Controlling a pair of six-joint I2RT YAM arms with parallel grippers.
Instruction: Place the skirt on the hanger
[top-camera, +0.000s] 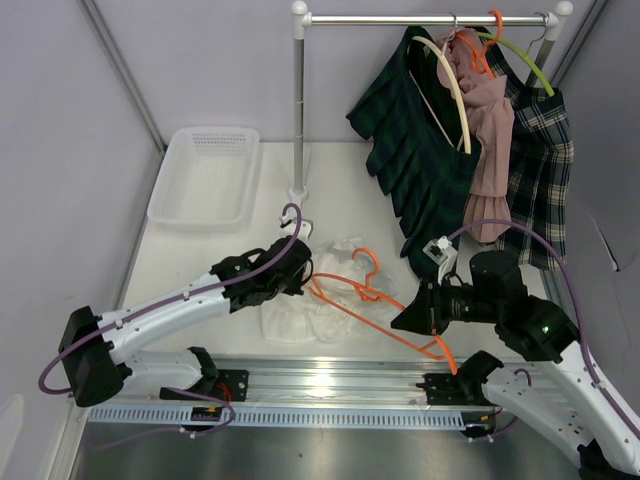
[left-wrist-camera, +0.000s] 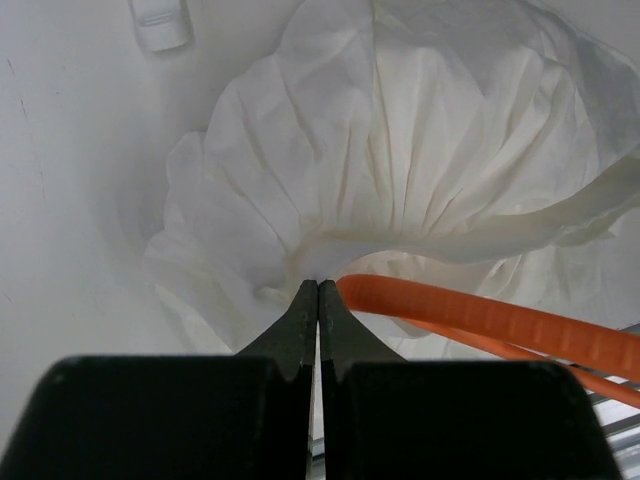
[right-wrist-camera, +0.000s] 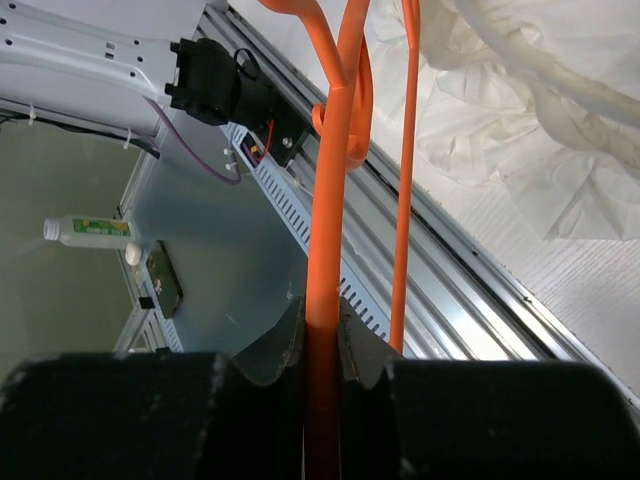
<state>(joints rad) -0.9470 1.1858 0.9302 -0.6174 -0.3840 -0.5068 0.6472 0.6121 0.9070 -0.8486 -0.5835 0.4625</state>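
The white skirt (top-camera: 292, 322) lies crumpled on the table at front centre; it also fills the left wrist view (left-wrist-camera: 400, 150). An orange hanger (top-camera: 440, 350) lies slanted across it, hook toward the rack. My left gripper (top-camera: 308, 272) is at the skirt's far edge; in its wrist view the gripper (left-wrist-camera: 317, 285) has its jaws pressed together on the gathered waistband, with the hanger's arm (left-wrist-camera: 500, 322) just to the right. My right gripper (top-camera: 408, 318) is shut on the orange hanger's bar (right-wrist-camera: 325, 200), its jaws (right-wrist-camera: 322, 305) clamping it from both sides.
A white basket (top-camera: 205, 175) sits at the back left. A clothes rack (top-camera: 298, 110) stands at the back with a dark green plaid skirt (top-camera: 420, 150), a pink garment (top-camera: 487, 130) and a checked garment (top-camera: 538, 180). An aluminium rail (top-camera: 330, 385) runs along the front edge.
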